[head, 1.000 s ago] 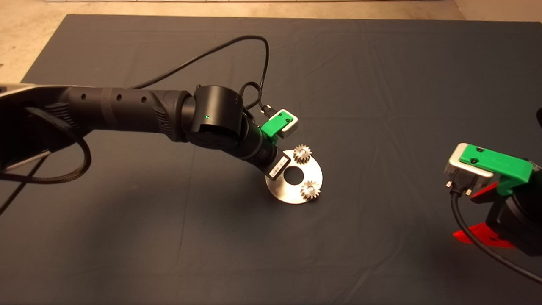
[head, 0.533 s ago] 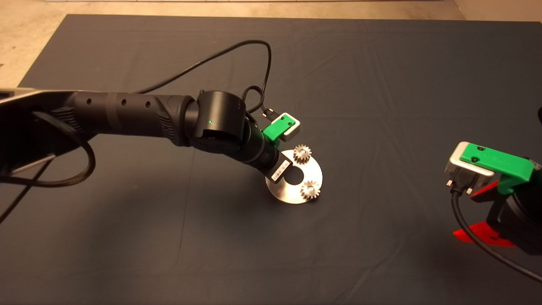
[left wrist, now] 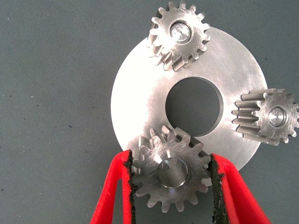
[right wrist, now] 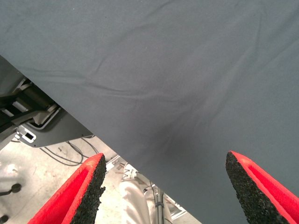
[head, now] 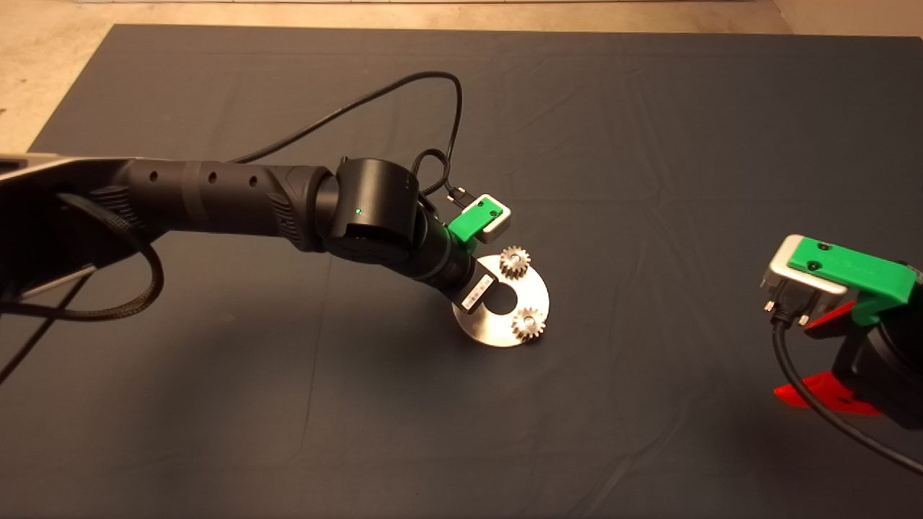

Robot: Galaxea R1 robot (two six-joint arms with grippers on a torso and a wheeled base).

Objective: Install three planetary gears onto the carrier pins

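The left gripper [left wrist: 170, 175] is over the near-left part of the carrier plate [head: 533, 292], which lies on the dark mat [head: 649, 144] just right of centre in the head view. Its two red fingers [left wrist: 112, 191] pinch the third planetary gear [left wrist: 169, 168] from opposite sides, the black pads pressed against the teeth. In the left wrist view this gear sits at the lower centre of the frame, overlapping the plate's edge next to the central hole [left wrist: 194, 105]; whether it is seated on a pin cannot be determined.

Two further gears are mounted on the plate: one [left wrist: 180, 35] at the upper centre, one [left wrist: 268, 116] at the right edge. A silver carrier pin [left wrist: 180, 31] shows in each bore.

The right gripper [right wrist: 163, 186] is parked at the lower right edge of the head view, fingers spread wide, holding nothing.
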